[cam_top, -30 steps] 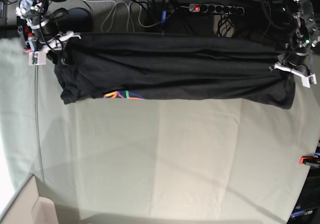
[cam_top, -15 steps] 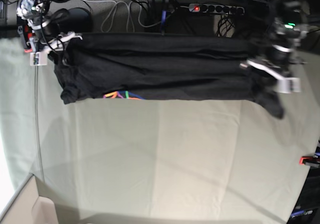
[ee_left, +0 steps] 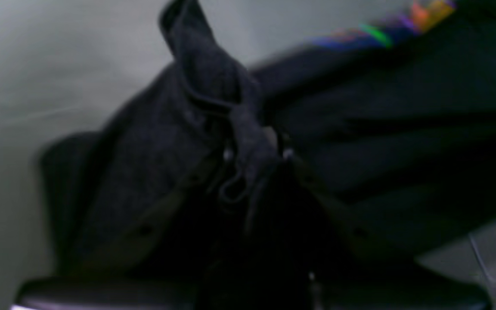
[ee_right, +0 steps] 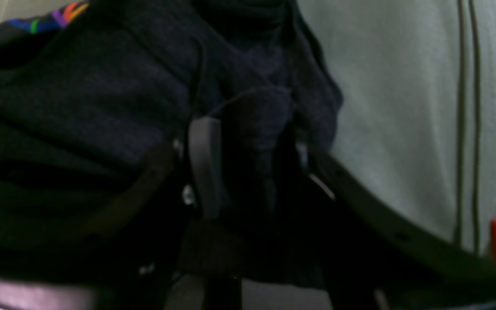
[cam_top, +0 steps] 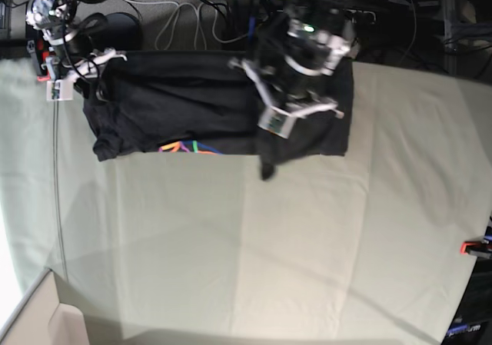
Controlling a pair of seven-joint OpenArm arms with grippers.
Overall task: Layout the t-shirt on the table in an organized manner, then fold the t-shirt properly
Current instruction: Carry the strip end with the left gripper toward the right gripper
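Folding is in hand. The left pincer (cam_top: 296,103), clamped on an edge of the t-shirt (cam_top: 177,111), hangs over the garment's middle; fabric droops below it. The right pincer (cam_top: 77,72) grips the opposite end at the worktop (cam_top: 307,245) edge. Next: lower the carried edge evenly onto the shirt beneath.

Both arms are built of dark metal links with silvery fittings and white plastic parts near the ends. The left gripper (cam_top: 296,114) carries white finger pieces and a small white tag with a dark mark, and a green light glows on the wrist above it. The right gripper (cam_top: 77,72) has white finger pieces, red parts at its side and black cables looping over the wrist. In the wrist views, each gripper shows black angled bars with small silver screws; the right has a grey pad (ee_right: 205,168).
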